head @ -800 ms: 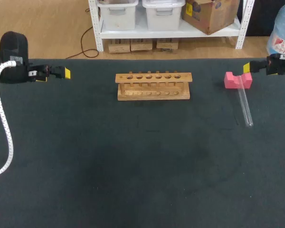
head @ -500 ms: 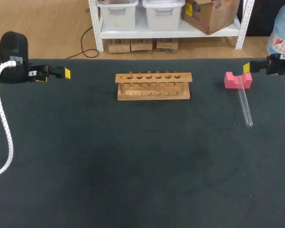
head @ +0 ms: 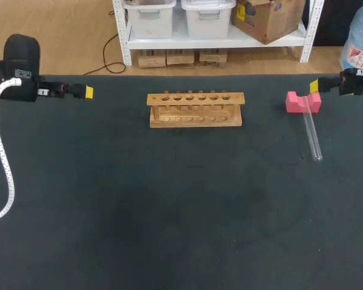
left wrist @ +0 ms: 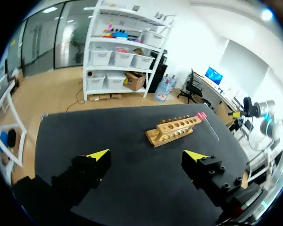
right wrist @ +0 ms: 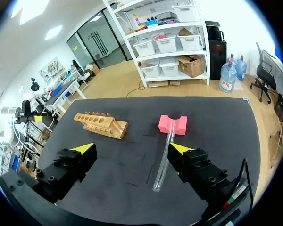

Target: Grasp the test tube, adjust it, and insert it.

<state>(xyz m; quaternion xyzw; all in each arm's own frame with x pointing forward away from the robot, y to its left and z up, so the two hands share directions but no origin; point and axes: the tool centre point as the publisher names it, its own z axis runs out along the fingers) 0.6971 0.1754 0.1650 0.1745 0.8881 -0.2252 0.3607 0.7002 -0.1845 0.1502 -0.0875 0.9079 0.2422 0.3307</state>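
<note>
While the test tube (head: 312, 136) shows faintly, right arm (head: 357, 83) cut off

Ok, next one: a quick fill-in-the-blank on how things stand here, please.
One end of the tube rests on the ___ block.
The rack has ___ holes, all empty.
The left gripper and right gripper are both ___.
Missing: pink; six; open.
</note>
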